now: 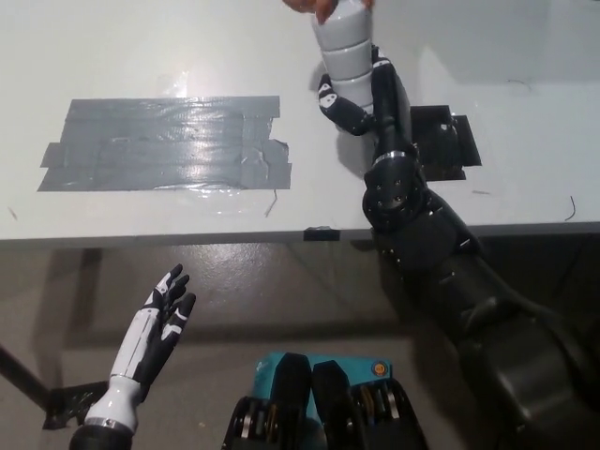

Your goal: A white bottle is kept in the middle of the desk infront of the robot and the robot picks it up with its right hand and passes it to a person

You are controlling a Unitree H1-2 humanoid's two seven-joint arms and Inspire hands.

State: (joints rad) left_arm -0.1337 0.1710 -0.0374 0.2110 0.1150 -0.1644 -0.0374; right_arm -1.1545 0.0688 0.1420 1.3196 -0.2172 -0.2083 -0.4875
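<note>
The white bottle (341,49) is lifted off the desk near the top middle of the head view, tilted slightly, with my black right hand (361,98) shut around its lower body. A person's fingertips (309,6) touch the bottle's top at the upper picture edge. The bottle's cap is hidden or out of frame. My white left hand (161,321) rests open below the desk's front edge at the lower left.
A black tape square (446,141) on the white desk (141,56) lies bare, to the right of my forearm. A large grey tape patch (164,142) covers the desk's left part. The desk's front edge runs across the picture's middle.
</note>
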